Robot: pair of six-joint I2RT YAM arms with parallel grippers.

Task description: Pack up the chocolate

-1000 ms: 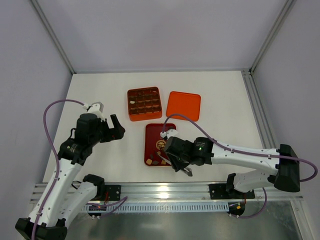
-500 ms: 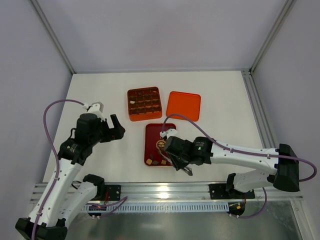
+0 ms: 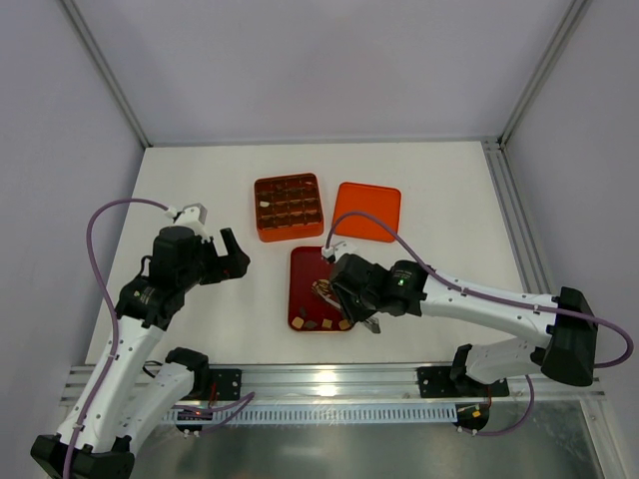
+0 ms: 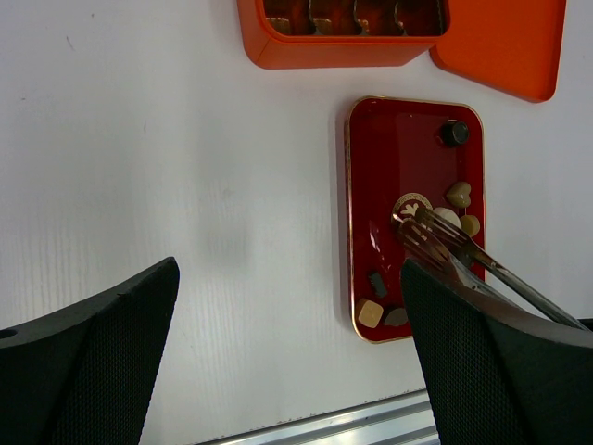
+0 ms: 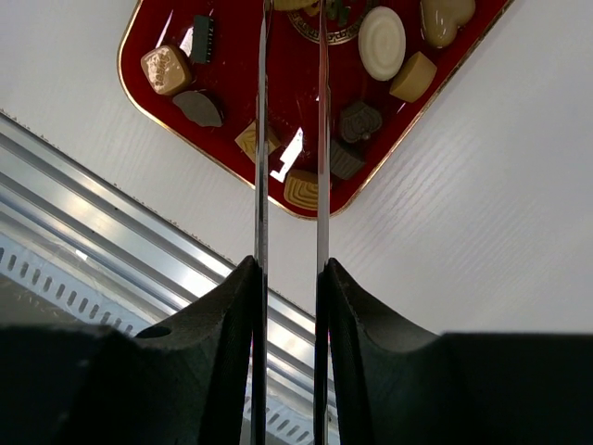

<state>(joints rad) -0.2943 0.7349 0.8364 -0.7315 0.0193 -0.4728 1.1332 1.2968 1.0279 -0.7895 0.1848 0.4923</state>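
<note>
The chocolate lies as small dark, tan and cream pieces point(image 3: 324, 321) on a dark red tray point(image 3: 300, 261). In the right wrist view I see a cream round piece point(image 5: 382, 43), a tan piece point(image 5: 166, 69) and dark pieces on this tray point(image 5: 232, 83). My right gripper point(image 3: 349, 304) point(image 5: 289, 306) is shut on metal tongs point(image 5: 260, 139). The tong tips reach over the tray's middle point(image 4: 408, 227), slightly apart; what they hold cannot be told. My left gripper point(image 3: 238, 254) point(image 4: 292, 371) is open and empty, above bare table left of the tray point(image 4: 408, 148).
An orange box with grid compartments point(image 3: 289, 207) stands behind the tray, with a few pieces in it. Its orange lid point(image 3: 366, 211) lies flat to its right. A metal rail point(image 3: 329, 379) runs along the table's near edge.
My right gripper has moved the tongs away from the tray's near end toward its middle. The left arm has not moved.
</note>
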